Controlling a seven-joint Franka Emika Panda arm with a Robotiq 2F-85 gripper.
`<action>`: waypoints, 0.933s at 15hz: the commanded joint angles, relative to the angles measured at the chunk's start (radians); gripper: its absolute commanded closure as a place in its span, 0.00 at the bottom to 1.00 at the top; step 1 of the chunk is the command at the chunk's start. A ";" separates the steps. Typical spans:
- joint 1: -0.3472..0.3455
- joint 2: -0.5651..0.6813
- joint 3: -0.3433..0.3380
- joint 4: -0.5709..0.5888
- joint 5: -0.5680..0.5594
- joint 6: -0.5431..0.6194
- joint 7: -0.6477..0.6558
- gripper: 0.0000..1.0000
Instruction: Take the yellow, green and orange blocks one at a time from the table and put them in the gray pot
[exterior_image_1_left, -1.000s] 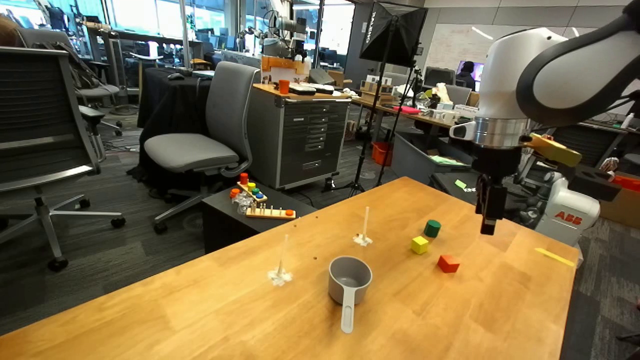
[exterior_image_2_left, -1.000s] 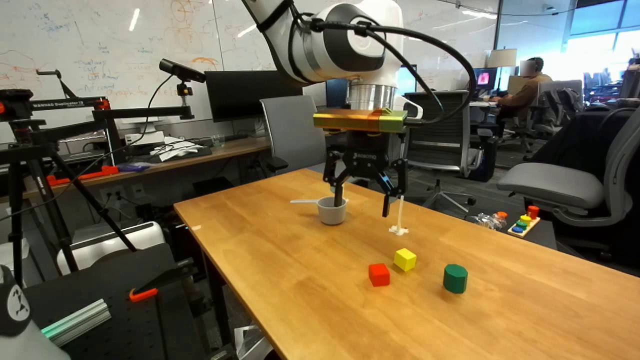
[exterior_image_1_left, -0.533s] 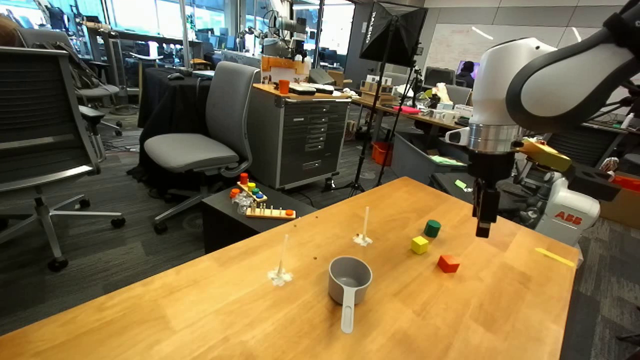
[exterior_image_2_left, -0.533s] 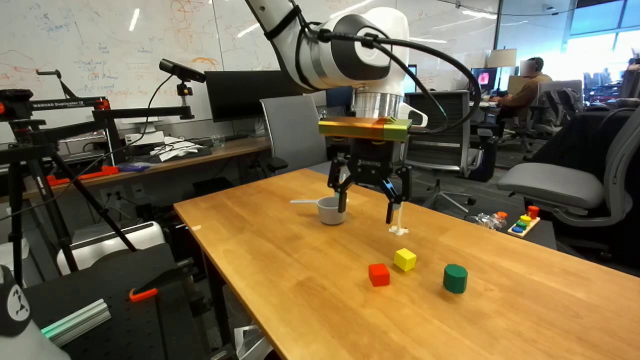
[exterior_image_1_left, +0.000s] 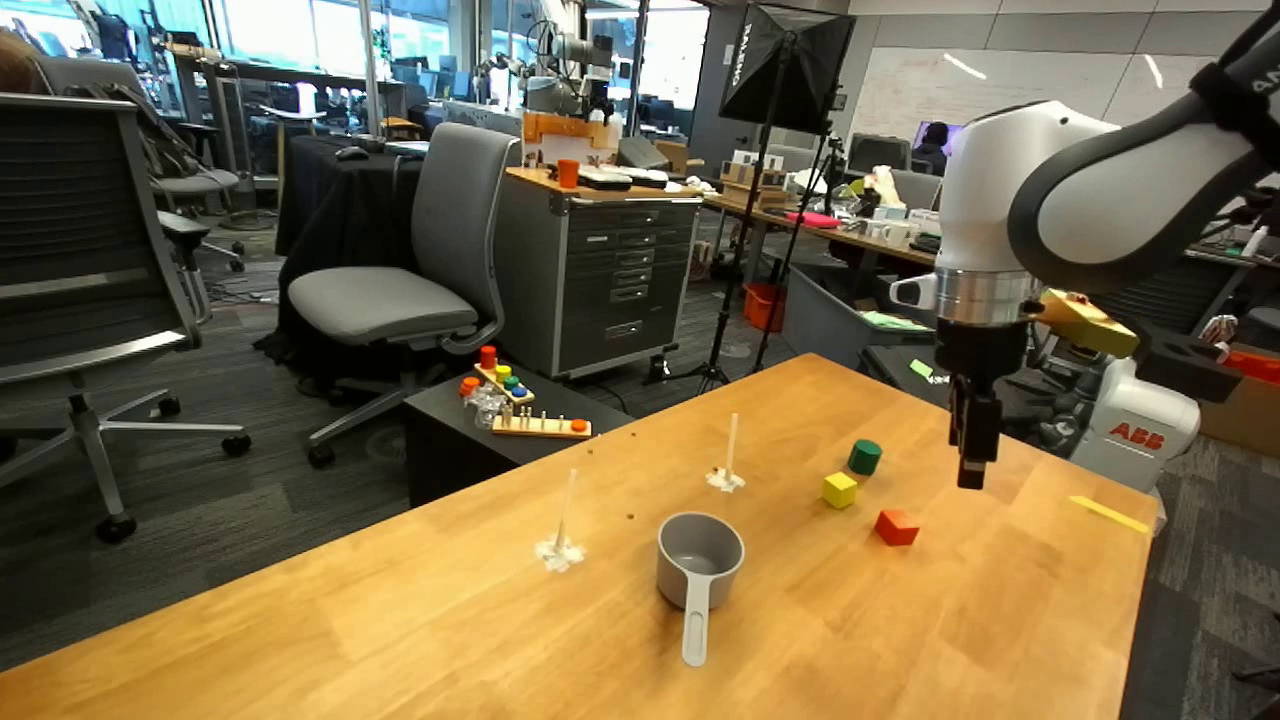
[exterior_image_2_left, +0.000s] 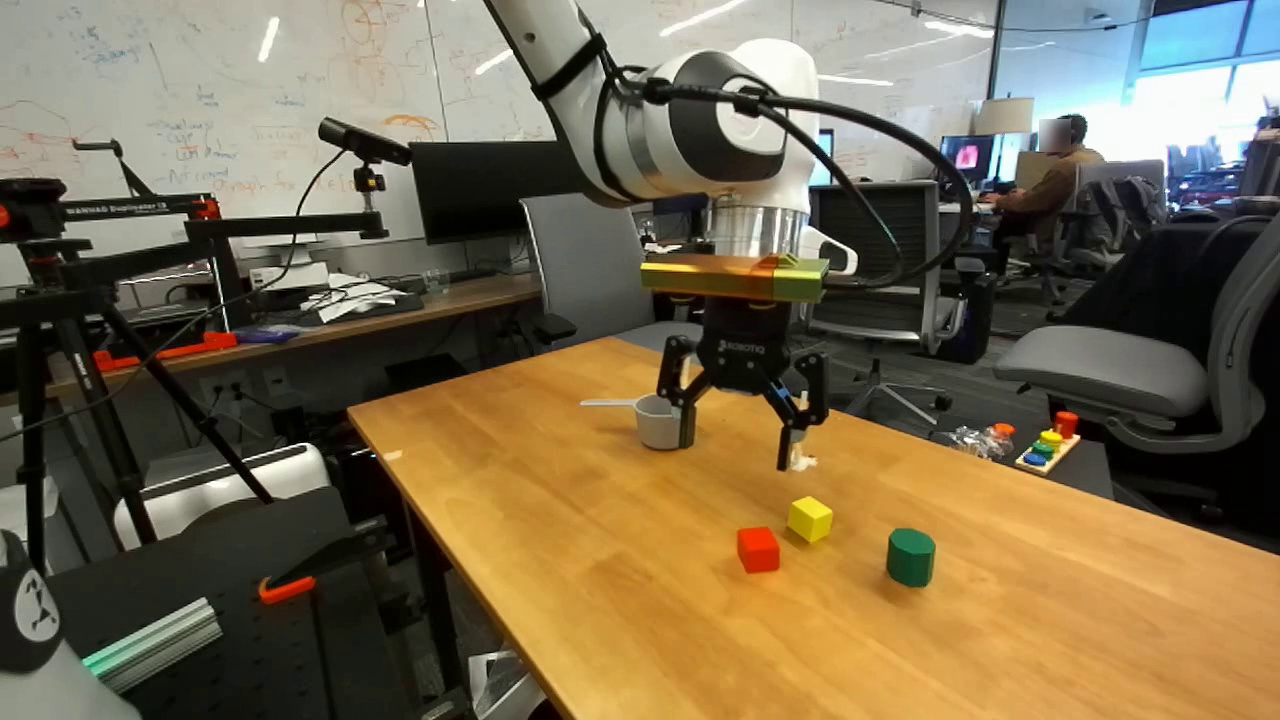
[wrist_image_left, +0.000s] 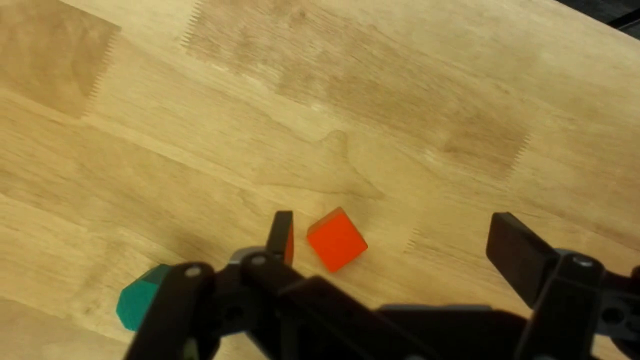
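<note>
Warm-toned wood of a long table runs across the lower part of both exterior views. Right of centre in an exterior view, the orange block sits on it, with the yellow block just to its upper left and the green block above the yellow one in the frame. The gray pot stands upright at lower centre, well apart from these, its handle pointing toward the bottom edge. Over the table, near mid-frame in an exterior view, hangs the gripper, its fingers spread wide apart; in the wrist view the orange block shows between them, nearer the finger at left. Two thin rods rise from the table; farther out, a pegged toy lies on a black box left of centre, with a gray chair at upper left.
</note>
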 joint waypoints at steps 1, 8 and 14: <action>-0.011 0.056 0.000 0.029 -0.072 0.023 0.032 0.00; -0.025 0.141 0.006 0.071 -0.172 -0.046 -0.049 0.00; -0.037 0.152 0.045 0.101 -0.186 -0.167 -0.225 0.00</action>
